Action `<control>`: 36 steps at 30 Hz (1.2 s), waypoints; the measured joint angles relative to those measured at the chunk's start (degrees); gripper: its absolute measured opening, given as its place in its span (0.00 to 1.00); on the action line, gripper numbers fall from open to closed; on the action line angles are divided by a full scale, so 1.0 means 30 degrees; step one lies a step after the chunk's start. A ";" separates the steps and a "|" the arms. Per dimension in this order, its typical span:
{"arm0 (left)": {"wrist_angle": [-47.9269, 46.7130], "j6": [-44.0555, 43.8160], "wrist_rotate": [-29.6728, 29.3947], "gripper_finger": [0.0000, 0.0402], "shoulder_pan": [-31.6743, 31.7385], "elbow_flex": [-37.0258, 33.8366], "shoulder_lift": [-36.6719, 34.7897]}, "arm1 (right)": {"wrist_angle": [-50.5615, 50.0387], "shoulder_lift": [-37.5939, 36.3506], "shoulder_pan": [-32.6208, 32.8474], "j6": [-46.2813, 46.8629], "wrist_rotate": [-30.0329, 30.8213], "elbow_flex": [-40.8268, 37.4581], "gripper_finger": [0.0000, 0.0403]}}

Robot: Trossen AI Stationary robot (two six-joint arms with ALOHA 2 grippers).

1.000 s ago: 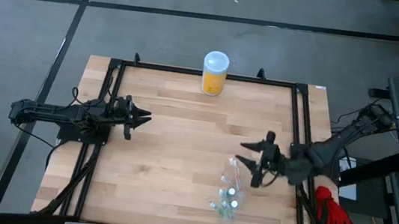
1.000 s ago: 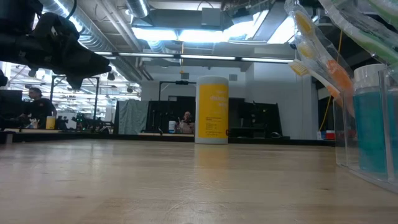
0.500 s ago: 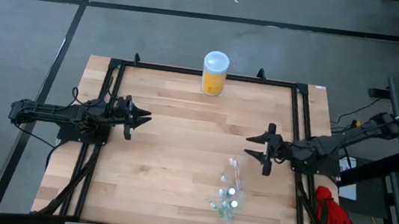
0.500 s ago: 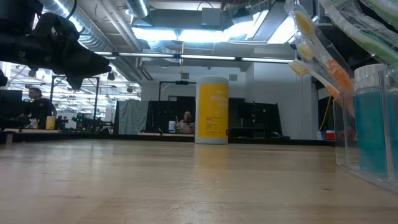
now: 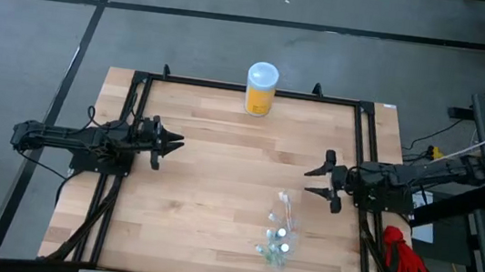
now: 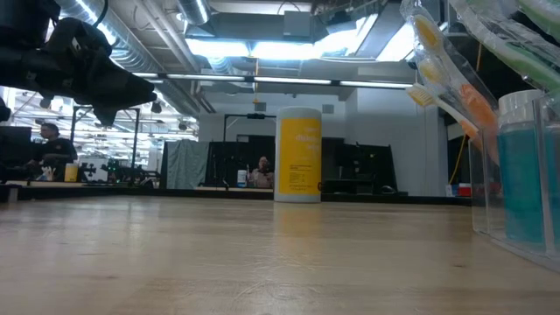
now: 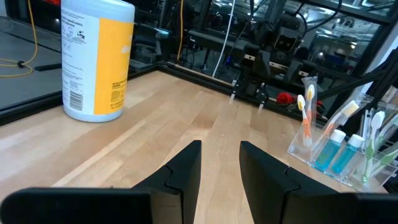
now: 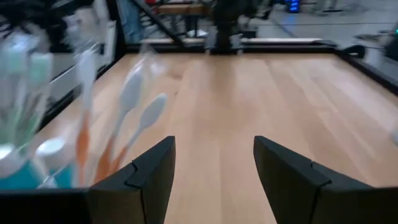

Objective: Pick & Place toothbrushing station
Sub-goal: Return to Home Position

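High view showed your toothbrushes (image 5: 284, 212) and teal tubes (image 5: 276, 236) standing in the clear organizer (image 5: 269, 254) near the table's (image 5: 209, 187) front edge. Just beyond, the right jaws hung parted and empty; swung low, they could topple it. Left jaws sat parted, empty, farther off.

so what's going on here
Nothing is being held right now. The right gripper is open, a little off from the clear holder, which has toothbrushes and blue tubes standing in it. The left gripper waits open on the table's left side. A yellow jar stands at the far edge.
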 joint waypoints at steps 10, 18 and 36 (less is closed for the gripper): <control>0.0000 -0.0007 0.0004 0.26 0.0000 0.0000 0.0000 | -0.3253 -0.3508 -0.0316 -0.0779 -0.2844 0.0000 0.55; 0.0000 -0.0007 0.0007 0.26 0.0000 0.0007 0.0000 | -0.3186 -0.5700 -0.0287 0.4681 -0.2685 0.0000 0.55; 0.0000 -0.0007 0.0000 0.26 0.0000 0.0007 0.0000 | -0.3251 -0.6581 -0.0287 0.5037 -0.2622 0.0000 0.55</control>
